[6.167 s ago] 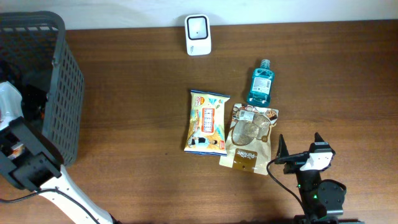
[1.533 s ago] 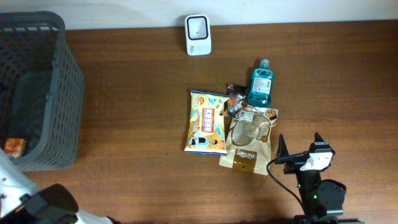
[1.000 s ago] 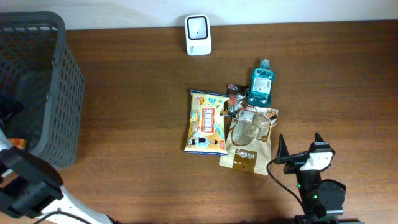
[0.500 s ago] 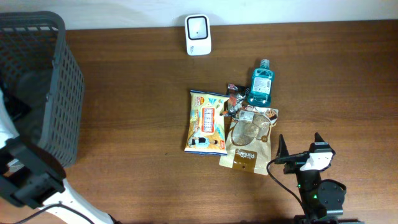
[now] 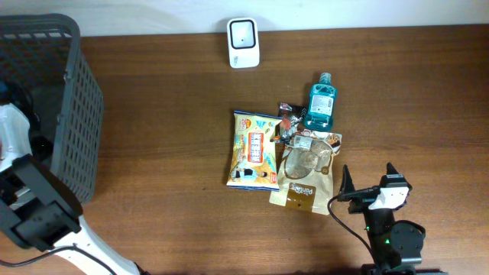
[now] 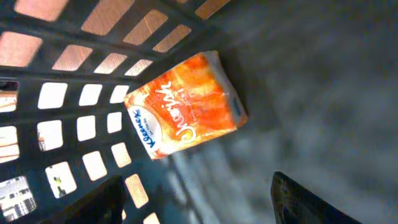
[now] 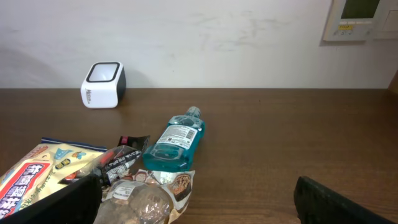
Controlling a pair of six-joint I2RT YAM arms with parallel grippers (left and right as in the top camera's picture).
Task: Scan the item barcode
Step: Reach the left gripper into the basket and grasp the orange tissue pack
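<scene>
Bright even light over the table (image 5: 168, 137), dim soft-focus basket (image 6: 311, 74) interior, pale wall (image 7: 217, 37) slightly washed out, faint shadows

Smooth brown wood-grain table (image 5: 153, 153), low sheen. Matt dark grey plastic basket (image 5: 80, 99), with glossy crinkly film on the orange tissue pack (image 6: 186, 106). Clear blue plastic bottle (image 5: 319, 105), shiny foil-ish snack bag (image 5: 255, 150), smooth white plastic scanner (image 5: 243, 33).

This is looking like a mock shop checkout. A white barcode scanner (image 5: 243, 32) is standing at top centre. A grey shopping basket (image 5: 82, 122) is sitting at far left, with packaged groceries (image 5: 254, 150) lying mid-frame.

Tissue pack (image 6: 185, 106) in basket (image 5: 80, 122), left — scanner (image 5: 244, 43) behind bottle (image 5: 319, 103), snack bag (image 5: 254, 149), pouch (image 5: 306, 174).
</scene>
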